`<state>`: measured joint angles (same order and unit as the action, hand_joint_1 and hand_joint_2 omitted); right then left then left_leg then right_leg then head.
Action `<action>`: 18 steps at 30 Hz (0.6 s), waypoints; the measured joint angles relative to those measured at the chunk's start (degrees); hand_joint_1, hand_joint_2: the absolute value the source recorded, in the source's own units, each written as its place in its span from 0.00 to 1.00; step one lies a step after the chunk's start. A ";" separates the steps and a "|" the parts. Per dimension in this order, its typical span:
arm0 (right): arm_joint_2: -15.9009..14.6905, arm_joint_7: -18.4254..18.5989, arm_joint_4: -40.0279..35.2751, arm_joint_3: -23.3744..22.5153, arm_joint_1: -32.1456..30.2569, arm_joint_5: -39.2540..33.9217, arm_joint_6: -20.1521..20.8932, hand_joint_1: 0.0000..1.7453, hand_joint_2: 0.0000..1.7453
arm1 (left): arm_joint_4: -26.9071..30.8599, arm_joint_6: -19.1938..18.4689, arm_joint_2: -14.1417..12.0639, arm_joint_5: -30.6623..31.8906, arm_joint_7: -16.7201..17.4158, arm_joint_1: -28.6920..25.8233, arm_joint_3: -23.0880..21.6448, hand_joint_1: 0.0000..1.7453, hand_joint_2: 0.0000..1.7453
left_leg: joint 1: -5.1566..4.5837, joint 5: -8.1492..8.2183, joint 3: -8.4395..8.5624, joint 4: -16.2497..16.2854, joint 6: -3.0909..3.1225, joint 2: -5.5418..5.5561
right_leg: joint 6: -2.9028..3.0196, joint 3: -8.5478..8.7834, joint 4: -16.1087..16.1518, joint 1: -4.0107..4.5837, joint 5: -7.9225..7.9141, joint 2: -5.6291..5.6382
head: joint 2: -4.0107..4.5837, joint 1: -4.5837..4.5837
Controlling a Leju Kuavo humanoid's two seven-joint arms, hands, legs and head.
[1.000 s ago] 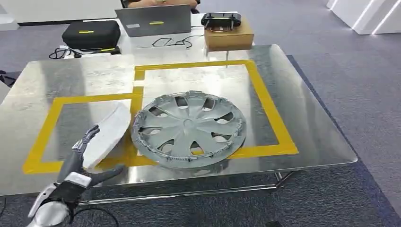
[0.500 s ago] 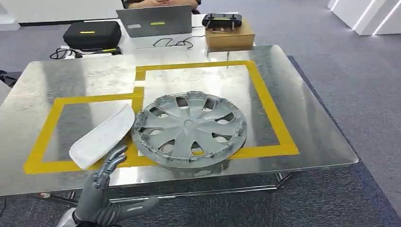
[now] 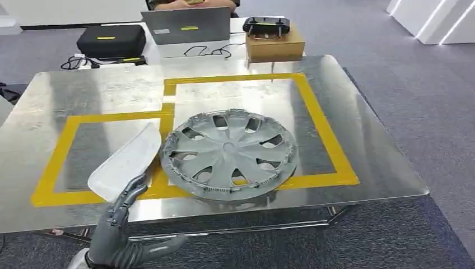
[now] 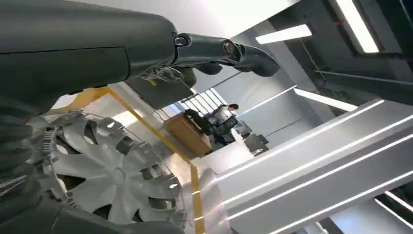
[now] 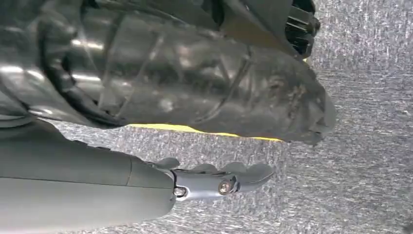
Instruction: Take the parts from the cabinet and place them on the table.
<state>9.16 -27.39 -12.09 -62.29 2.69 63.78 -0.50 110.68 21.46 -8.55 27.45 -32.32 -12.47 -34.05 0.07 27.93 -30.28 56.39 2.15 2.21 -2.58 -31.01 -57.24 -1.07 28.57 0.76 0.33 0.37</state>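
A grey wheel cover (image 3: 228, 153) lies flat on the steel table (image 3: 364, 162), over the yellow tape lines. A white curved panel (image 3: 125, 163) rests beside it on the left, inside the left tape rectangle. My left hand (image 3: 119, 227) hangs just off the table's front edge below the panel, fingers apart, holding nothing. The left wrist view has the same hand's fingers (image 4: 219, 48) spread above the wheel cover (image 4: 107, 170). In the right wrist view my right hand (image 5: 204, 180) hangs over grey carpet, fingers stretched out and empty.
Behind the table stands a white desk with a laptop (image 3: 186, 26), a black case (image 3: 111, 40) and a cardboard box (image 3: 275, 45) carrying a black controller. A person sits behind the laptop. Grey carpet (image 3: 425, 112) lies to the right of the table.
My left hand let go of the white panel and drew back below the table's front edge. The panel now rests tilted on the table. The view has shifted slightly.
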 joint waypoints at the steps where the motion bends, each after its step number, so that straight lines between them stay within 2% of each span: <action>1: 0.00 0.00 -0.02 0.00 0.00 0.00 -0.11 0.00 0.00 | -0.02 0.04 -0.07 0.00 0.00 0.14 -0.17 0.00 1.00 | 0.18 -0.37 0.22 -0.49 0.14 -0.32 | -0.06 -0.70 -0.80 -0.03 1.33 -0.22 | 0.00 0.11; 2: 0.00 -0.02 -0.02 -0.02 0.00 0.00 -0.11 0.00 0.00 | -0.02 0.09 -0.15 -0.02 0.00 0.20 -0.30 0.00 1.00 | 0.23 -0.53 0.11 -0.60 0.40 -0.32 | -0.14 -1.82 -3.71 0.01 3.61 -0.30 | 0.00 0.44; 4: 0.00 0.00 -0.02 -0.02 -0.02 0.00 -0.11 0.00 0.00 | -0.04 0.11 -0.24 -0.09 0.02 0.21 -0.46 0.00 1.00 | 0.22 -0.53 -0.26 -0.50 0.39 -0.50 | -0.53 -5.66 -12.87 -0.11 8.10 -0.31 | 0.00 0.48; 5: 0.00 0.00 -0.02 -0.04 -0.10 0.00 -0.11 0.00 0.00 | -0.07 0.15 -0.30 -0.13 0.02 0.31 -0.50 0.00 1.00 | 0.22 -0.55 -0.40 -0.42 0.37 -0.57 | -0.72 -7.16 -16.50 -0.10 9.23 -0.32 | 0.00 0.50; 6: 0.00 0.00 -0.02 -0.05 -0.20 0.00 -0.11 0.00 0.00 | -0.15 0.17 -0.33 -0.20 0.02 0.39 -0.55 0.00 1.00 | 0.27 -0.55 -0.47 -0.30 0.36 -0.59 | -0.90 -7.45 -17.47 -0.16 8.88 -0.34 | 0.00 0.51; 7: 0.00 0.00 -0.02 -0.04 -0.29 0.00 -0.11 0.00 0.00 | -0.20 0.20 -0.35 -0.33 0.02 0.43 -0.66 0.00 1.00 | 0.36 -0.54 -0.54 -0.10 0.34 -0.58 | -1.03 -6.31 -15.67 -0.26 7.10 -0.39 | 0.00 0.50; 8: 0.00 0.00 -0.02 -0.04 -0.29 0.02 -0.11 0.00 0.00 | -0.22 0.26 -0.37 -0.48 0.02 0.45 -0.74 0.00 1.00 | 0.51 -0.45 -0.64 0.18 0.20 -0.56 | -1.19 -4.01 -11.44 -0.42 4.55 -0.44 | 0.00 0.50; 9: 0.00 -0.02 -0.07 -0.04 -0.24 0.04 -0.11 0.00 0.00 | -0.33 0.31 -0.39 -0.63 0.02 0.51 -0.87 0.00 1.00 | 0.66 -0.26 -0.75 0.54 -0.09 -0.51 | -1.34 -0.97 -5.80 -0.64 2.04 -0.43 | 0.00 0.50; 10: 0.00 -0.04 -0.09 -0.04 -0.14 0.09 -0.13 0.00 0.00 | -0.37 0.35 -0.39 -0.79 0.02 0.55 -1.01 0.00 1.00 | 0.72 -0.05 -0.94 1.09 -0.54 -0.47 | -1.53 1.18 -1.35 -0.86 1.73 -0.26 | 0.00 0.55; 11: 0.20 -0.07 -0.09 -0.04 0.01 0.20 -0.11 0.00 0.00 | -0.37 0.50 -0.46 -0.92 0.02 0.56 -1.09 0.00 1.00 | 0.51 0.00 -1.53 1.51 -1.11 -0.27 | -1.18 2.32 -0.95 -0.39 2.18 0.25 | 0.02 0.68; 13: 0.24 -0.13 -0.09 -0.04 0.04 0.37 -0.13 0.00 0.00 | -0.42 0.79 -0.59 -0.98 0.02 0.70 -1.31 0.00 1.00 | 0.39 -0.42 -1.74 1.83 -1.80 -0.17 | -0.29 1.58 -1.17 -0.39 2.16 0.26 | 0.02 0.42; 15: 0.24 -0.15 -0.11 -0.07 -0.10 0.44 -0.24 0.00 0.00 | -0.44 0.96 -0.70 -1.09 0.11 0.72 -1.46 0.00 1.00 | 0.57 -0.76 -1.91 1.80 -2.49 0.03 | 0.66 1.17 -1.16 -0.31 1.71 -0.01 | 0.02 0.53; 16: 0.26 -0.15 -0.11 -0.09 0.04 0.46 -0.24 0.00 0.00 | -0.46 1.07 -0.81 -1.11 0.13 0.70 -1.46 0.00 1.00 | 0.70 0.45 -2.32 2.52 -2.71 -0.49 | 1.52 0.97 -0.91 -0.48 1.22 -0.46 | 0.02 0.44; 17: 0.26 -0.17 -0.15 -0.15 0.16 0.50 -0.29 0.00 0.00 | -0.46 1.14 -0.85 -1.11 0.15 0.87 -1.51 0.00 1.00 | 0.67 3.12 -3.27 5.03 -2.94 -1.13 | 2.11 0.19 -0.83 -0.40 0.99 -0.50 | 0.02 -0.04; 18: 0.26 -0.17 -0.15 -0.15 0.20 0.57 -0.28 0.00 0.00 | -0.46 1.16 -0.90 -1.11 0.15 0.96 -1.51 0.00 1.00 | 0.70 5.96 -4.70 8.87 -3.13 -1.35 | 2.48 -0.13 -0.88 -0.29 0.56 -0.80 | 0.02 -0.17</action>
<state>9.42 -27.56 -12.24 -62.45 2.89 64.35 -0.79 110.22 22.62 -9.44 26.34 -32.17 -11.50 -35.56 0.78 33.88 -34.98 65.26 -0.98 0.86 -0.09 -31.14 -58.12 -1.36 29.13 -0.04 0.35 0.20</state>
